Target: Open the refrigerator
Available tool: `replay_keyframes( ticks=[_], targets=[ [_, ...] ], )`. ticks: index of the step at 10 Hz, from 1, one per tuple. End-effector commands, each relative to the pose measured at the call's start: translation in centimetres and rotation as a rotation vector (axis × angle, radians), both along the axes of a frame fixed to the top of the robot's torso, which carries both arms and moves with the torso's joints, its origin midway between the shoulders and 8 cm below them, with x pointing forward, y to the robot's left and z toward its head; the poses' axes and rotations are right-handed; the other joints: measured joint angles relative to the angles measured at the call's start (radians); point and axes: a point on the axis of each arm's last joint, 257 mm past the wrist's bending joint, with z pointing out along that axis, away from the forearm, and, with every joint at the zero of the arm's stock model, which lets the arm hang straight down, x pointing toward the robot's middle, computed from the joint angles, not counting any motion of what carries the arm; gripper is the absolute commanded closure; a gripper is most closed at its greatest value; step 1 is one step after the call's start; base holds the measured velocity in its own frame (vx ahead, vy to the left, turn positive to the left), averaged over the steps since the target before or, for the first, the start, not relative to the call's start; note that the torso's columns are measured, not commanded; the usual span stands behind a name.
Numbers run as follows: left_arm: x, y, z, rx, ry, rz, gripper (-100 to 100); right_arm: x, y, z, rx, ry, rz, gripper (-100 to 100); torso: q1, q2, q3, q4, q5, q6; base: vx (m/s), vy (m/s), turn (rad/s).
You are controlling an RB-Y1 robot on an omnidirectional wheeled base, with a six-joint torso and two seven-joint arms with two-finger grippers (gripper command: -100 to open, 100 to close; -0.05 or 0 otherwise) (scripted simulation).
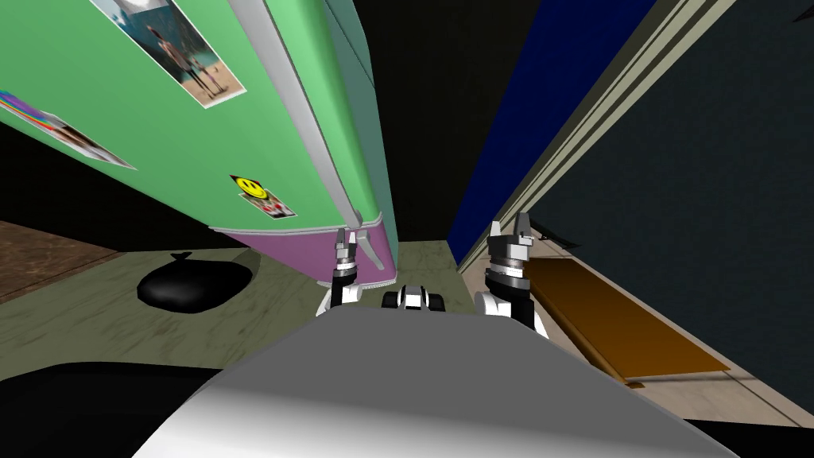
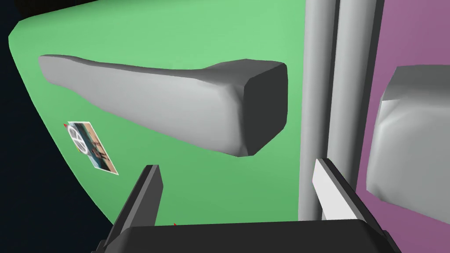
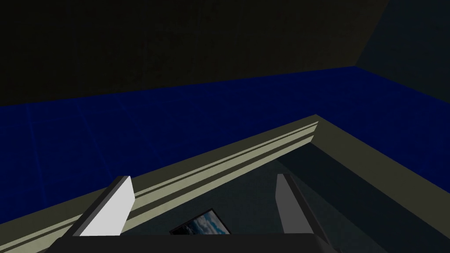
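Left gripper (image 2: 236, 166) hung wide open just short of the grey handle (image 2: 176, 105) on the green door (image 2: 184, 39) of the refrigerator (image 1: 183, 159). The reach looked nearly done; next it needed to advance and close around the handle's blunt end. Beside that lay a purple door (image 2: 395, 35). Right gripper (image 1: 513, 227), likewise spread, hung idle.
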Motion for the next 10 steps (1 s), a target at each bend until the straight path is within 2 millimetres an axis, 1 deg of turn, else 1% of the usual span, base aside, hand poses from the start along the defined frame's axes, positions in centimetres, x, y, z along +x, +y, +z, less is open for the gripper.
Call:
replay_keyframes(
  ticks=[1,3,4,5,9,10],
  targets=[
    [0.0,0.0,-1.0,-0.041,0.001,0.021,-100,0.0,0.0,0.0,0.000,0.000,0.000,0,-0.001,0.000,0.000,-0.002,0.001,0.003,0.022,-0.060,0.031],
    [0.0,-0.2,-1.5,-0.074,-0.001,0.033,-100,0.0,0.0,0.0,0.000,0.000,0.000,0,-0.001,-0.004,-0.002,-0.004,0.002,0.004,0.009,-0.036,0.001],
    [-0.2,-0.1,-0.9,-0.061,-0.010,0.033,-100,0.0,0.0,0.0,0.000,0.000,0.000,0,0.000,-0.005,-0.002,-0.003,0.002,0.004,-0.002,-0.011,0.011],
    [0.2,0.0,-0.2,-0.062,-0.011,0.034,-100,0.0,0.0,0.0,0.000,0.000,0.000,0,0.001,-0.004,-0.002,-0.002,0.001,0.003,0.007,-0.002,0.014],
    [1.0,0.2,1.5,-0.061,-0.011,0.032,-100,0.0,0.0,0.0,0.000,0.000,0.000,0,0.003,-0.004,-0.002,0.002,-0.001,0.002,0.015,-0.003,0.013],
    [0.9,0.1,0.7,-0.063,-0.002,0.033,-100,0.0,0.0,0.0,0.000,0.000,0.000,0,0.003,-0.006,-0.004,0.002,-0.002,0.002,0.000,0.000,0.000]
  ],
)
